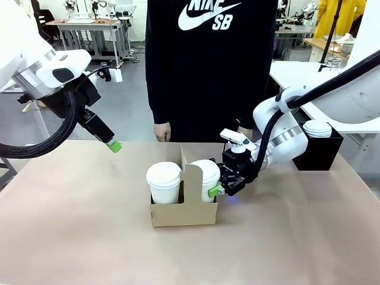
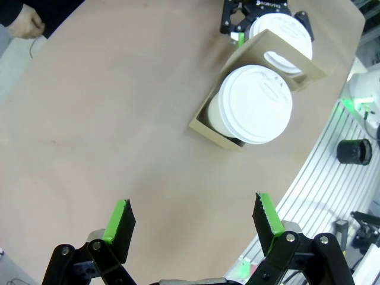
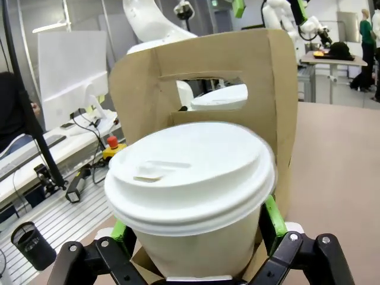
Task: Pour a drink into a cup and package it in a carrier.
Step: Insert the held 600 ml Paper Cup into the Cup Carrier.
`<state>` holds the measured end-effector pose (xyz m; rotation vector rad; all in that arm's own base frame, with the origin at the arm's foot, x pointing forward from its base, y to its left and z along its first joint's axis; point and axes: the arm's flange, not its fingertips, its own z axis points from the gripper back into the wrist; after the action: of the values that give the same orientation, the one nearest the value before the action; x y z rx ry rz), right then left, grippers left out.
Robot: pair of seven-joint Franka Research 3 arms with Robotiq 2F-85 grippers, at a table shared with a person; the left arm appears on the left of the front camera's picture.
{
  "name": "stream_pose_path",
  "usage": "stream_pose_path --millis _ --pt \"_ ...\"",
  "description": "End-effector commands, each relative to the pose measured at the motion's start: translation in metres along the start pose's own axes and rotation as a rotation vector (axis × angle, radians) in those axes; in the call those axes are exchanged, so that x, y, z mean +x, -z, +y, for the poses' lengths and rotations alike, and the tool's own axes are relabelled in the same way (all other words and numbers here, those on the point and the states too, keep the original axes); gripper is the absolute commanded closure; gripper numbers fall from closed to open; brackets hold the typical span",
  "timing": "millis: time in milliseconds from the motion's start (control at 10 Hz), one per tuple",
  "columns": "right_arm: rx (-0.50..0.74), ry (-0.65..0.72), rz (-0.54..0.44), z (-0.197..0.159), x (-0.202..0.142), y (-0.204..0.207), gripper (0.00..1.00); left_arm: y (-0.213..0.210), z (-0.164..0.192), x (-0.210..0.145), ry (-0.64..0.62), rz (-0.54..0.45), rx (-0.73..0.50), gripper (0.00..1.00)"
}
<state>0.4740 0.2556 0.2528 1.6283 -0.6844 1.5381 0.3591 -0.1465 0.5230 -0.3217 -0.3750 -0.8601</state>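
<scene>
On the smooth tan table, right claw brackets the lidded cup, grip unclear.

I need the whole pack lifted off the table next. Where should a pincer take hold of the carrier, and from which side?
Grip the carrier by its tall central handle tab, coming straight down from above. The tab stands upright between the two lidded cups and has a cut-out slot; the side walls are low and crowded by cups.

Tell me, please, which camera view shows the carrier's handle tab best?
The right wrist view: the carrier faces the camera, handle cutout plainly visible. The front view shows the tab between two cups; the left wrist view shows it at a slant from above.
</scene>
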Motion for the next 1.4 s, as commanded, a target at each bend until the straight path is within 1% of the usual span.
stream_pose_path --millis 0,200,500,700,900,1100,1300 --pt "-0.016 -0.039 0.031 0.009 0.007 -0.009 0.0 0.0 0.0 0.001 -0.008 0.005 0.004 0.0" --pt "-0.044 -0.045 0.037 0.016 0.011 -0.021 0.0 0.0 0.0 0.001 -0.008 0.005 0.004 0.0" --pt "-0.071 -0.01 0.067 0.021 0.012 -0.036 0.0 0.0 0.0 0.001 -0.008 0.005 0.004 0.0" --pt "-0.159 0.005 0.102 0.035 0.017 -0.052 0.0 0.0 0.0 0.001 -0.008 0.005 0.004 0.0" --pt "-0.346 0.03 0.141 0.074 0.037 -0.077 0.0 0.0 0.0 0.001 -0.008 0.005 0.004 0.0" --pt "-0.591 0.13 0.153 0.132 0.071 -0.098 0.0 0.0 0.0 0.001 -0.008 0.005 0.004 0.0" --pt "-0.861 0.248 0.216 0.186 0.106 -0.108 0.0 0.0 0.0 0.001 -0.008 0.005 0.004 0.0"
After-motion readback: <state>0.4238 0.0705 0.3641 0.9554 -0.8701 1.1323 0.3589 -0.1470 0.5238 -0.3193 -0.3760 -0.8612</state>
